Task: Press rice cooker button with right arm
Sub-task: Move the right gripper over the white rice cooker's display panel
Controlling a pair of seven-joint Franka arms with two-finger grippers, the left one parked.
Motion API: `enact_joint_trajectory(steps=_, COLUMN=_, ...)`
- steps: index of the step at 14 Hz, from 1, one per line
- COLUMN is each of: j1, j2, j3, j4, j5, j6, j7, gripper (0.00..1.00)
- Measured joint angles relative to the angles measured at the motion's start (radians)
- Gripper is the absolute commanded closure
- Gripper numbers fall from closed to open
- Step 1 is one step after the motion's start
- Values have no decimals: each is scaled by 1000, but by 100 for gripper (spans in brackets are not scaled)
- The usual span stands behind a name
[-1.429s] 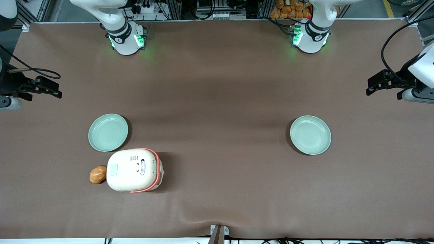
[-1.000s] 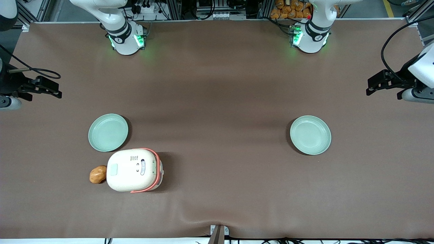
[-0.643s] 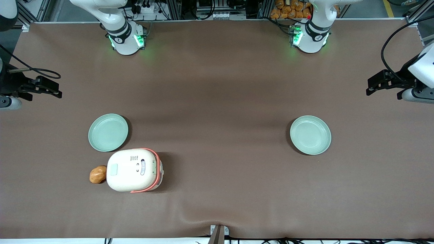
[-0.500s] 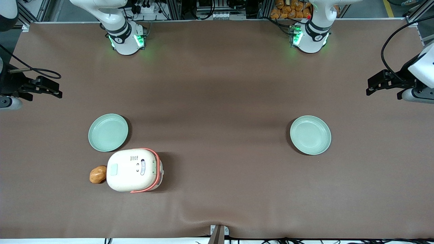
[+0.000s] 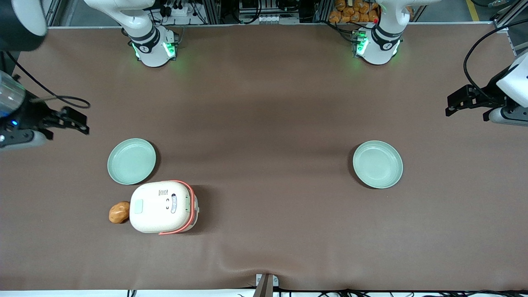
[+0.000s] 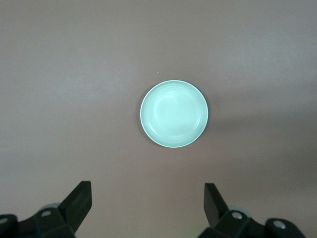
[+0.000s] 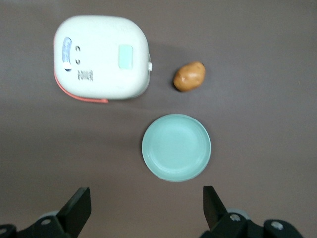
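Rice cooker sits lid shut on the brown surface, at about 5 o'clock from the nearer green plate, a potato near its working-arm side. Your right arm's claw has just left its parked pose at that end of the surface and edged inward, fingers spread wide and empty; the approach is starting, nothing pressed. Its cream lid carries a pale green square button and a coral band.
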Motion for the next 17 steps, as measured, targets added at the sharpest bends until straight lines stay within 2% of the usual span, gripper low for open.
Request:
enact_joint_trajectory(steps=5, j1=45, j2=83, j3=1, j4=-9, j5=0, j6=213, j7=1, gripper=63)
enact_joint_trajectory(steps=7, j1=52, j2=117, j3=1, j4=-10, j5=0, j6=266, j7=1, gripper=85)
enact_joint_trajectory(steps=8, j1=53, j2=134, j3=1, j4=-11, j5=0, j6=287, j7=1, gripper=91)
enact_joint_trajectory(steps=10, j1=54, j2=173, j3=1, j4=-14, j5=0, j6=332, j7=1, gripper=98)
enact_joint_trajectory(steps=12, j1=54, j2=212, j3=1, j4=-15, j5=0, j6=373, j7=1, gripper=100)
enact_joint_trajectory(steps=17, j1=74, j2=283, j3=1, j4=-15, j5=-1, j6=524, j7=0, gripper=100)
